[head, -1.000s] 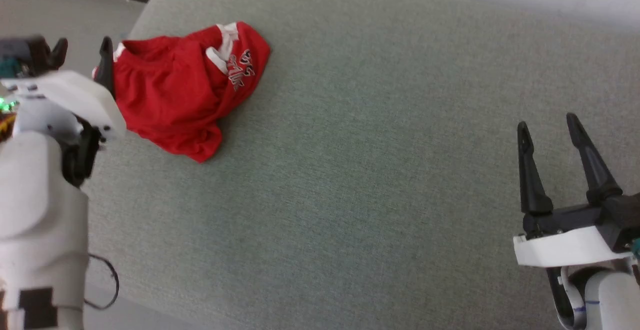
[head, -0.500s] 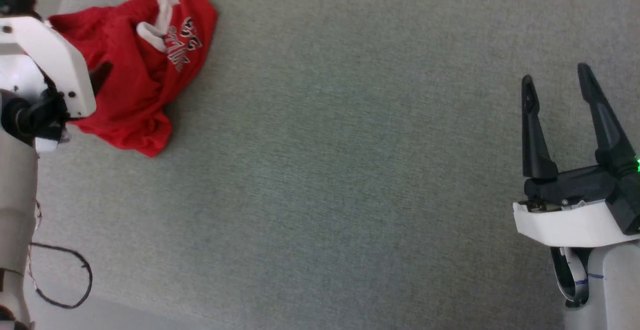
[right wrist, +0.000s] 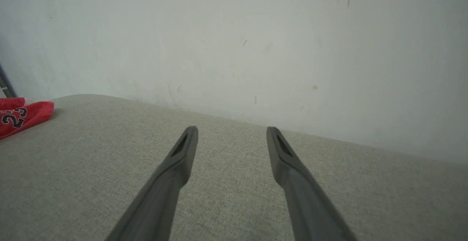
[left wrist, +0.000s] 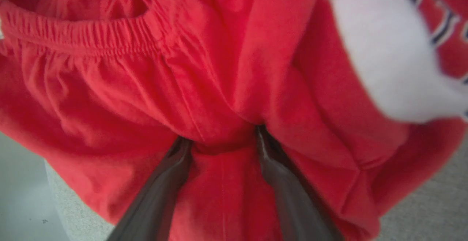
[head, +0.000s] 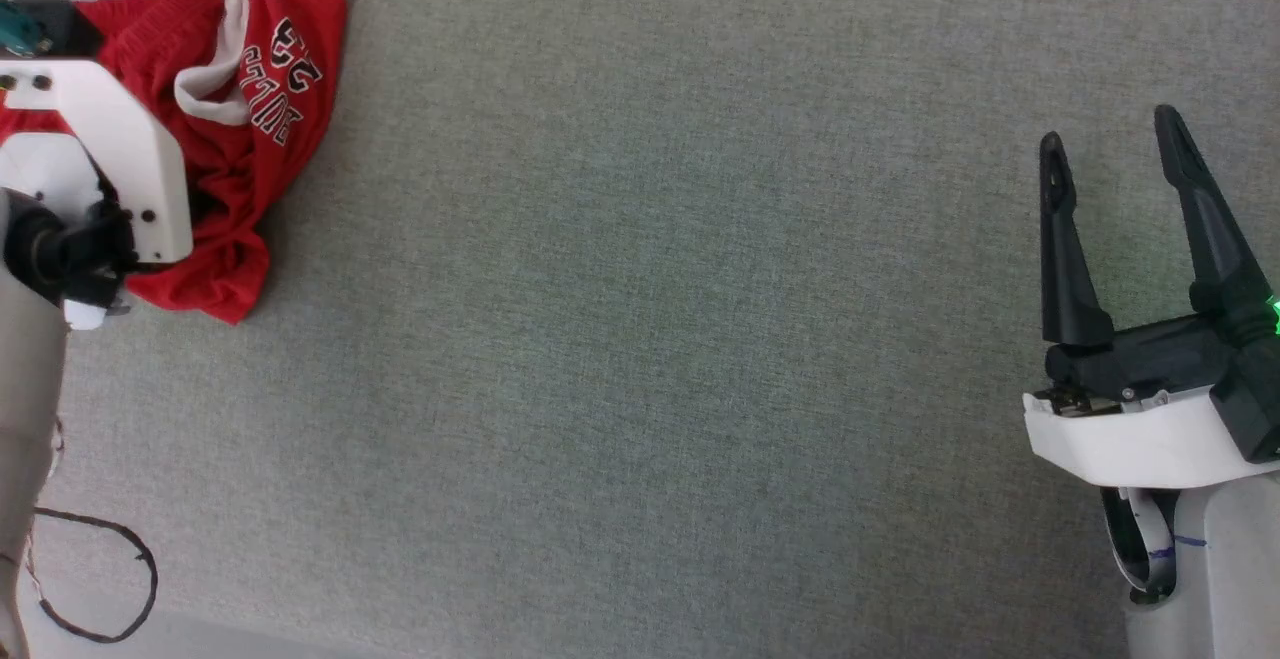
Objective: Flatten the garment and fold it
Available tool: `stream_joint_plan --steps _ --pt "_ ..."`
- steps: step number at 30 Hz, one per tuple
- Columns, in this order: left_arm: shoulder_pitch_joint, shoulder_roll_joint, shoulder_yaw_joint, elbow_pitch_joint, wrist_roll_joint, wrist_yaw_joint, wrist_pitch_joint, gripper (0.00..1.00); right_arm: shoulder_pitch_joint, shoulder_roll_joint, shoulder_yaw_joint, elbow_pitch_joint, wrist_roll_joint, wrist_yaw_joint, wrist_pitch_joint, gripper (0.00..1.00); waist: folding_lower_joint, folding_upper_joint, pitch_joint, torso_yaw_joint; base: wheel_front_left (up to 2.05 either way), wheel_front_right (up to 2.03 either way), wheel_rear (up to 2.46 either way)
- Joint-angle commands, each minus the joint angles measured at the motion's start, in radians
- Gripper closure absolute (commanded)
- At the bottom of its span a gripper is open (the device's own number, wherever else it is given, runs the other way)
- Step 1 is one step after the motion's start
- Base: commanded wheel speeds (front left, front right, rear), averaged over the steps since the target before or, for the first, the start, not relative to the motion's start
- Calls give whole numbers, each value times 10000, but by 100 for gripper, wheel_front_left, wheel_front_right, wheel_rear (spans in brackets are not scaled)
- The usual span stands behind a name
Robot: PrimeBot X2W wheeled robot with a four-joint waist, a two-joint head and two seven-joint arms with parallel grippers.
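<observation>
The big grey fabric surface (head: 640,339) takes up most of the scene, with a pale scuffed wall (right wrist: 256,32) behind its far edge. The red shorts (head: 230,199) sit crumpled in a heap at the far left corner of it, nowhere near flat, with one leg flopped over so the white stripe (left wrist: 384,51) and the lettering (head: 275,89) face up. The left hand (left wrist: 221,138) is right on the pile. Its two fingers are spread apart, with the tips buried under a fold just below the gathered waistband (left wrist: 84,36), so there's cloth between them, but it doesn't look pinched yet. The right hand (head: 1108,129) hangs well away on the other side, over bare surface, with its fingers wide apart and nothing in them. This looks like the very start of the flattening step, with the robot getting a first hold on the heap. Next, the left hand probably needs to close on that fold and drag the shorts toward the middle, where both arms can reach. The right hand could then take the other end of the waistband and spread it out. The fabric looks thin, so grabbing several layers at once seems a real risk.
</observation>
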State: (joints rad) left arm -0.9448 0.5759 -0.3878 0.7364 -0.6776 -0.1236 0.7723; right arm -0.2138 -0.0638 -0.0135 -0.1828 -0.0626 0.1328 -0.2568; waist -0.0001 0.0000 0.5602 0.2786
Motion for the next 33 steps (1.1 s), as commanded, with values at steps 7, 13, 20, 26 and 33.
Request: stream_joint_plan --steps 7,13,20,26,33 --pt "-145 567 -1071 -3 528 -70 -830 100 118 -4 -120 109 -16 -21 -49 0 1 0 -912 168 0 0 0" --pt "-1003 1020 -1937 -742 821 -70 -1585 100 526 68 -359 229 74 -21 -49 0 1 0 -1960 348 0 0 0" --pt "-1995 1170 -3510 -2113 817 -70 -2147 100 1001 128 -427 382 374 -21 -49 0 1 0 -3144 244 0 0 0" --pt "-2941 1045 -4902 -3178 666 -71 -2436 100 1347 132 -447 459 900 -21 -49 0 1 0 -3831 -291 0 0 0" --pt "-3715 497 -6199 -4022 -55 -71 -2748 100 1475 134 -394 483 1162 -21 -49 0 1 0 -4031 -1463 0 0 0"
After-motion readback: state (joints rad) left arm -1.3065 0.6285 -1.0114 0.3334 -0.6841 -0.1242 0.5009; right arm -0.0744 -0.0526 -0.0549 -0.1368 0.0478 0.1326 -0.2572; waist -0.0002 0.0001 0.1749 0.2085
